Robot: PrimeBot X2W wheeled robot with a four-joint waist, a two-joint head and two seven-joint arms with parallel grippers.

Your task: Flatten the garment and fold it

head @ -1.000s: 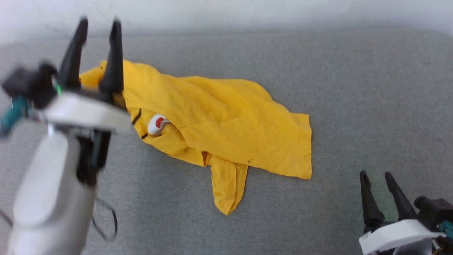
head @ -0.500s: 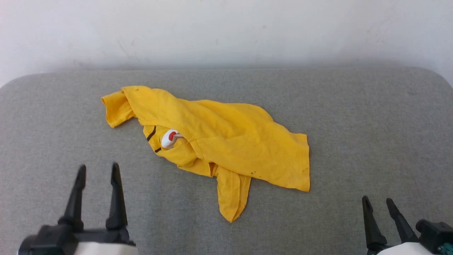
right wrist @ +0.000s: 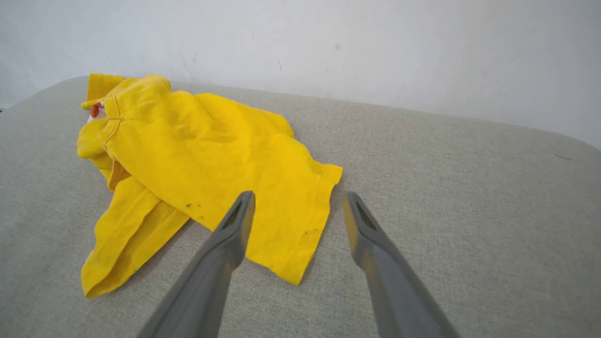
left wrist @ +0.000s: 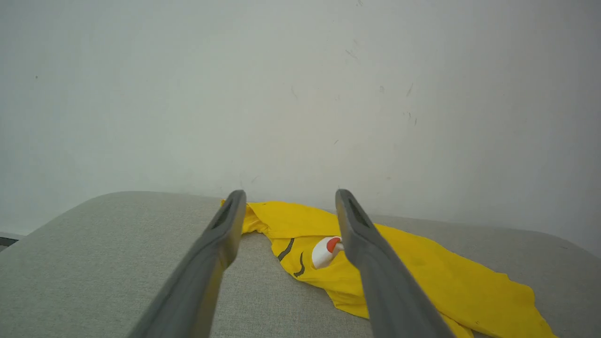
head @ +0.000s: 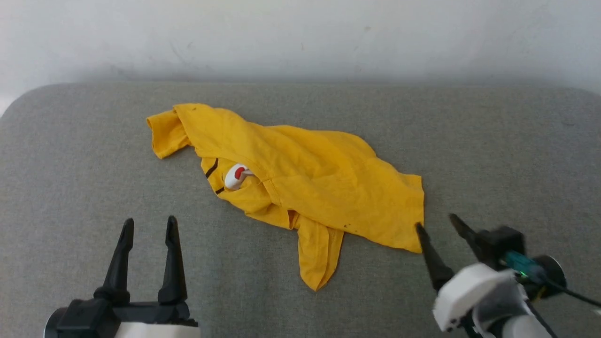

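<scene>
Left tool (head: 149, 219): at 7 o'clock of the head view, fingers spread wide and pointing toward 12. Grips nothing. Hangs over bare grey bench (head: 70, 164), well apart from the shirt (head: 319, 183) up toward 1 o'clock. Seen along its own fingers (left wrist: 225, 234): the shirt's collar end framed in the gap, a white patch (left wrist: 324, 251) with a red spot beside the finger on the 3 o'clock side.

Right tool (head: 435, 221): at 4 o'clock of the head view, fingers equally wide apart, tilted toward 11. Grips nothing. Inner fingertip just beside the shirt's 4 o'clock corner; touching or not, cannot tell. From its own wrist (right wrist: 299, 195): one finger crossing in front of the yellow cloth (right wrist: 211, 150), the other over bare bench, the hem edge between them.

Shirt: bright yellow, crumpled, folded over on itself, mid-bench, stretched from 10 o'clock to 4 o'clock. White patch (head: 235, 177) and two black strokes peeking out from under the fold on the 9 o'clock side. Narrow flap (head: 319, 256) trailing toward 6 o'clock. A few dark specks near the lower hem.

Beyond the bench, at 12 o'clock: pale, scuffed wall (head: 300, 37).
</scene>
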